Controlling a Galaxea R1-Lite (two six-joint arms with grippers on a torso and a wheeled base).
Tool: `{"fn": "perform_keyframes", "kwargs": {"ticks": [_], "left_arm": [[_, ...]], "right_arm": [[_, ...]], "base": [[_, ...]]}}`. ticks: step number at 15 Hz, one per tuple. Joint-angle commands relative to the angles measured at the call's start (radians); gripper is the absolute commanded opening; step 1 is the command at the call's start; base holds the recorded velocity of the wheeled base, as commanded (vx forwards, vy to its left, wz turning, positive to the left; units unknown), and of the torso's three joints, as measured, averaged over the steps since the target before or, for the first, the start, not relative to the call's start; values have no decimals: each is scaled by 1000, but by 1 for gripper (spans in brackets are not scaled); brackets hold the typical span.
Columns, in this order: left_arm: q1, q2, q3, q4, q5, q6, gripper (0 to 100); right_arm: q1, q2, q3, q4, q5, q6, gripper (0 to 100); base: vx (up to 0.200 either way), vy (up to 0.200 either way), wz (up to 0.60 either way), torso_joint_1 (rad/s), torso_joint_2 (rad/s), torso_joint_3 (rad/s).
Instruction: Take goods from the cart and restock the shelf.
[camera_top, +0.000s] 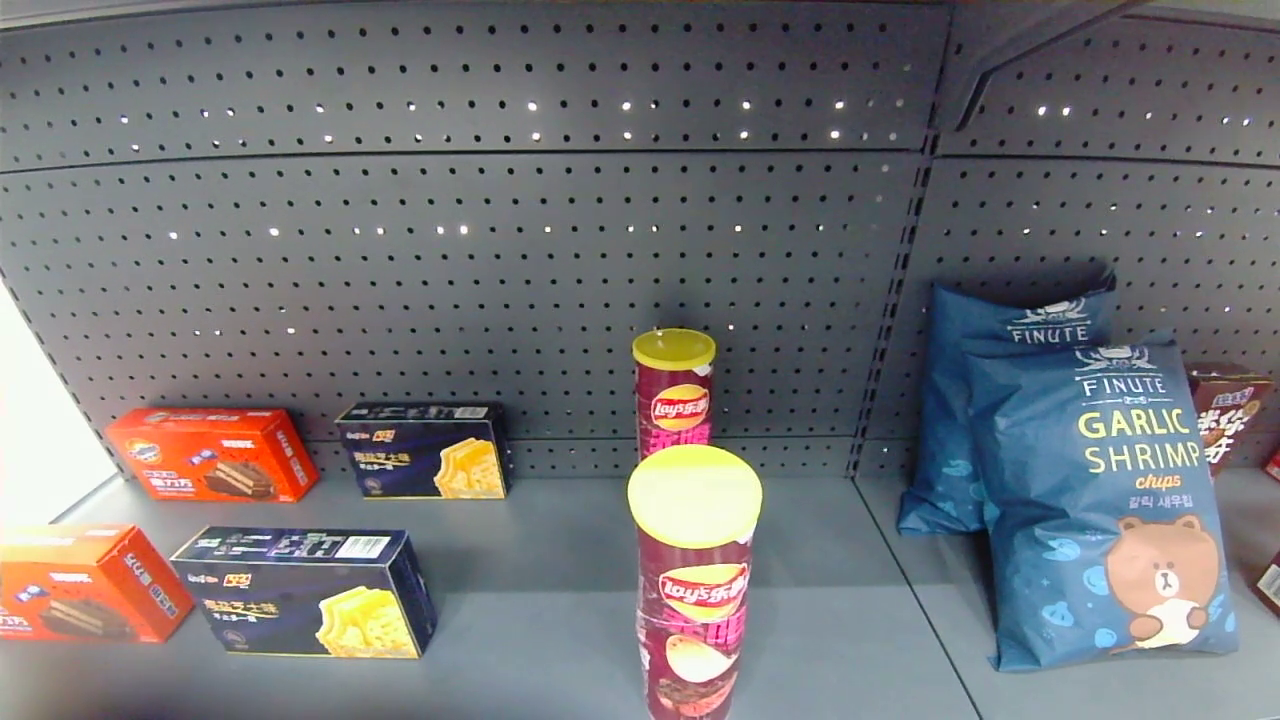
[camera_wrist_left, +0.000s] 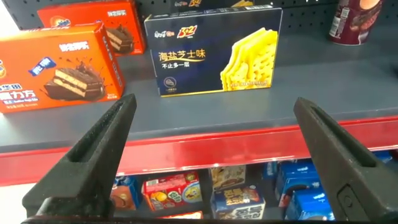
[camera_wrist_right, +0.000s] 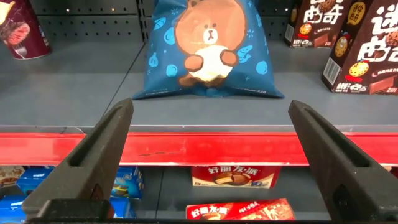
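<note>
Grey shelf (camera_top: 540, 540), pegboard back (camera_top: 480, 250).

Far left, about 8 o'clock on the shelf: front orange box (camera_top: 85, 582). The rear orange box (camera_top: 212, 453) is at its 1 o'clock, up against the pegboard. Just beside these is the front navy box (camera_top: 305, 592), with the rear navy box (camera_top: 425, 450) at its 1 o'clock, also at the back.

Left tool (camera_wrist_left: 214, 101): spread wide, nothing in it, low in front of the shelf's red lip (camera_wrist_left: 205, 146). From it, the front navy box is at 12 o'clock and the front orange box at 10. Packs on the lower tier (camera_wrist_left: 171, 190) show under the lip.

Centre: front can (camera_top: 693, 590), upright, yellow lid. The rear can (camera_top: 674, 395) is straight behind it at 12 o'clock, near the pegboard.

Right, about 3 o'clock on the shelf: front blue bag (camera_top: 1100, 500) leans on the rear blue bag (camera_top: 1000, 400), which leans on the pegboard. Brown boxes (camera_top: 1230, 410) are at the bags' 3 o'clock, at the shelf's right end.

Right tool (camera_wrist_right: 211, 104): also wide open and empty, just off the red lip. From it, the front blue bag is at 12 o'clock, brown boxes at 2, a can at 10.
</note>
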Motion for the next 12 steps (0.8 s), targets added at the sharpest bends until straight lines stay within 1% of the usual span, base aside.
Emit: {"fn": "perform_keyframes", "kwargs": {"ticks": [1, 3, 8, 10, 12], "left_arm": [[0, 1, 0, 1, 0, -1, 100], [0, 1, 0, 1, 0, -1, 100], [0, 1, 0, -1, 1, 2, 100], [0, 1, 0, 1, 1, 8, 100], [0, 1, 0, -1, 3, 2, 100]], "right_arm": [[0, 1, 0, 0, 1, 0, 100], [0, 1, 0, 0, 1, 0, 100], [0, 1, 0, 0, 1, 0, 100], [0, 1, 0, 0, 1, 0, 100], [0, 1, 0, 0, 1, 0, 100]], "base": [[0, 0, 0, 0, 0, 0], [0, 200, 0, 2, -2, 5], [0, 0, 0, 0, 0, 0], [0, 0, 0, 0, 0, 0], [0, 0, 0, 0, 0, 0]]}}
